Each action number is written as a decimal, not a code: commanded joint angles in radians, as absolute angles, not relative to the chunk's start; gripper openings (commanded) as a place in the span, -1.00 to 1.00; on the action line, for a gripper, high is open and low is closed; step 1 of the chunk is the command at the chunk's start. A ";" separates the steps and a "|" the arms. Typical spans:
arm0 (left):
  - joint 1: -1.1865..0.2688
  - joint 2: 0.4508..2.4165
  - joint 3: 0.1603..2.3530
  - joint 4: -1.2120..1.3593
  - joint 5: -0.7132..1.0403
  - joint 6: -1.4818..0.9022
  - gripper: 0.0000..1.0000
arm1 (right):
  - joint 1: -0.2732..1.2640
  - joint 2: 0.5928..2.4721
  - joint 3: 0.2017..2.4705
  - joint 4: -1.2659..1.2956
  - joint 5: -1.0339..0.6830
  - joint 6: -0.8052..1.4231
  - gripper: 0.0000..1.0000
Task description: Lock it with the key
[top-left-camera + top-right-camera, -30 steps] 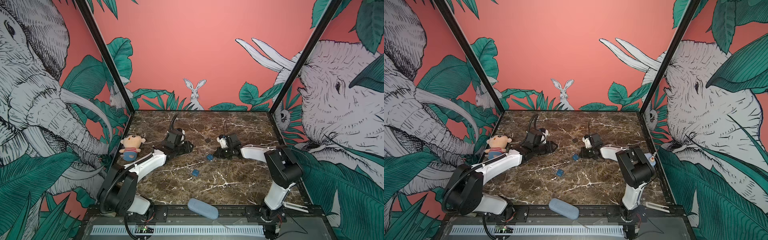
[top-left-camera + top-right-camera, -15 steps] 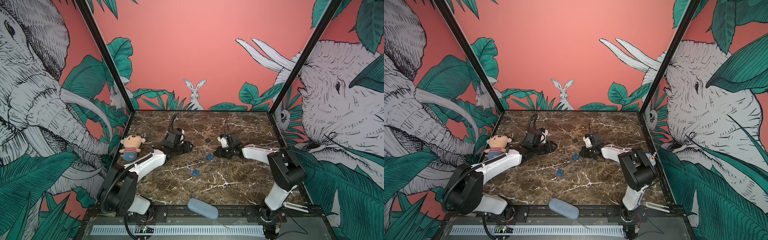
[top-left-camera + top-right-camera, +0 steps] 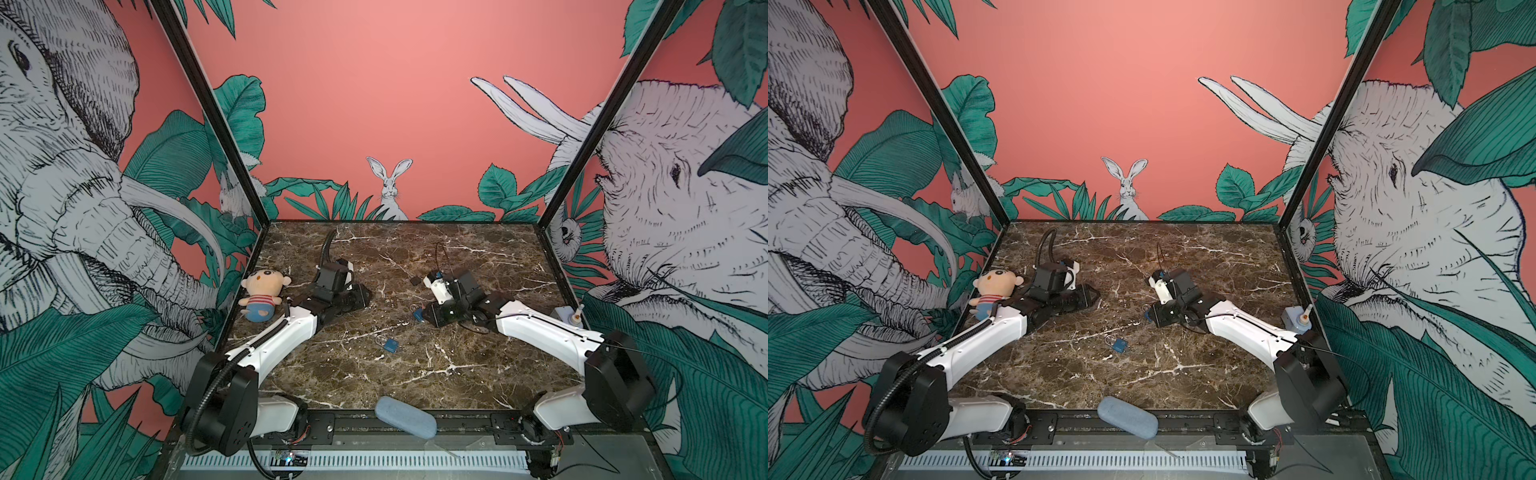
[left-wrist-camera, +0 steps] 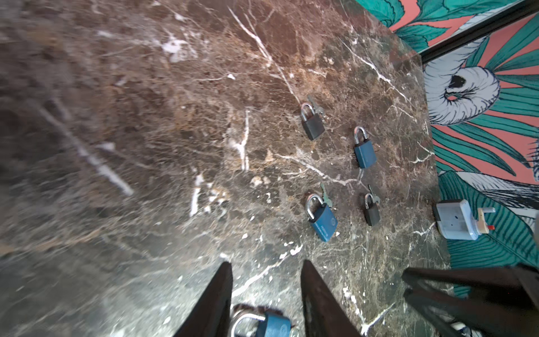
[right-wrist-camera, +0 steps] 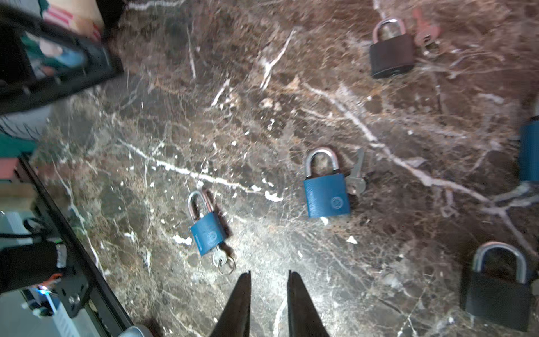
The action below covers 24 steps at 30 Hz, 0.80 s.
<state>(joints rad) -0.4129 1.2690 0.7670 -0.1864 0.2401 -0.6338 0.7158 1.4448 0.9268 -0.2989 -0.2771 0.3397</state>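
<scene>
Left wrist: blue padlock point(image 4: 269, 324) between left gripper point(image 4: 264, 262) fingers is cut by the frame edge, gripped or not, can't tell. Far side of desk point(image 4: 87, 146) is smeared. Right wrist: second blue padlock point(image 5: 529, 151) cropped, reddish key point(image 5: 425, 29) blurred. Top view: right gripper point(image 3: 428, 312) half-hides small blue item point(image 3: 417, 315).

Back edge: bare desk point(image 3: 415, 237), wide passage.
Middle: padlocks point(image 5: 326, 189) scattered, gaps between.
Left edge: doll point(image 3: 262, 295).
Right edge: grey box point(image 3: 565, 314).
Front edge: pouch point(image 3: 405, 416) lying across it.
</scene>
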 commanded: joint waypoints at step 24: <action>-0.252 0.967 0.558 -0.370 0.282 -0.674 -0.17 | 1.020 1.846 1.173 -0.359 -0.065 -0.023 0.07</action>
